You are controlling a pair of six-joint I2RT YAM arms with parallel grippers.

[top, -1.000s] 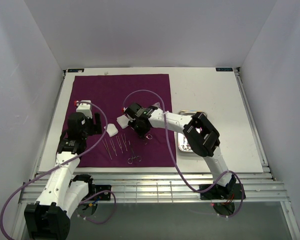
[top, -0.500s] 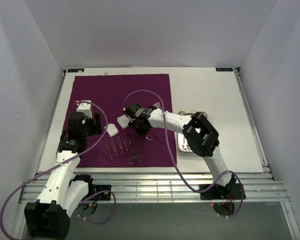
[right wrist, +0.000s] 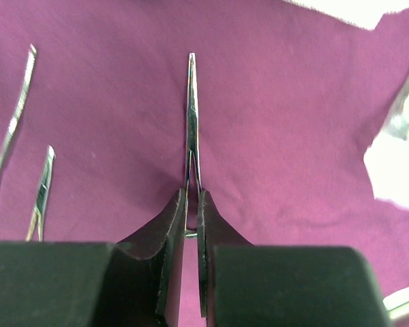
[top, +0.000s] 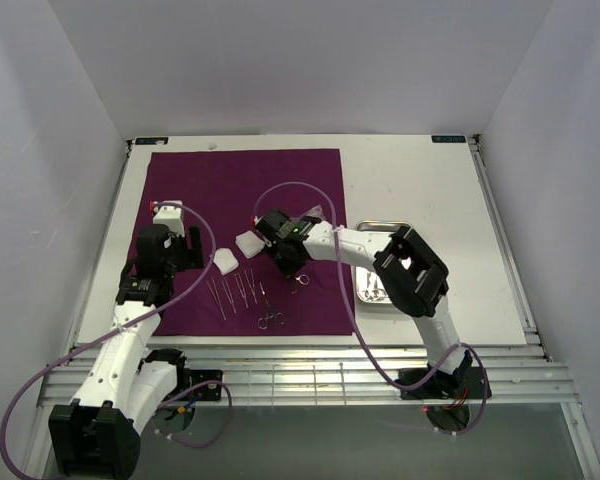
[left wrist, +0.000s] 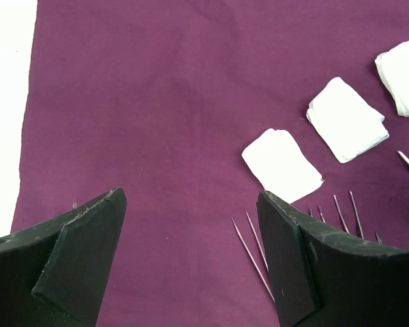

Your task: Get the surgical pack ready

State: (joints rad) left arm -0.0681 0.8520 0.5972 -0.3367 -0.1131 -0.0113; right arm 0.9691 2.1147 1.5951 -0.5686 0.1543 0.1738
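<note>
The deep-purple cloth [top: 230, 190] of the surgical pack lies flat on the table's left half. On it are white gauze pads [top: 225, 262] [left wrist: 282, 165] and a row of thin metal instruments [top: 230, 292] [left wrist: 253, 248]. My right gripper [top: 285, 262] [right wrist: 191, 197] is shut on a slim scissor-like steel instrument [right wrist: 191, 116], whose tip points away just over the cloth. My left gripper [top: 188, 246] [left wrist: 191, 197] hangs open over bare cloth, left of the gauze, holding nothing. The small steel tray [top: 380, 226] sits right of the cloth, partly hidden by the right arm.
Ring-handled scissors [top: 268, 318] lie near the cloth's front edge. More steel instruments [right wrist: 13, 122] lie left of the right gripper's fingers, and gauze [right wrist: 395, 170] lies to their right. A pale purple cable loops over the cloth from the right arm. White walls enclose the table.
My right gripper's jaws have closed onto the steel instrument, and the arm has shifted slightly right. The left arm has not moved.
</note>
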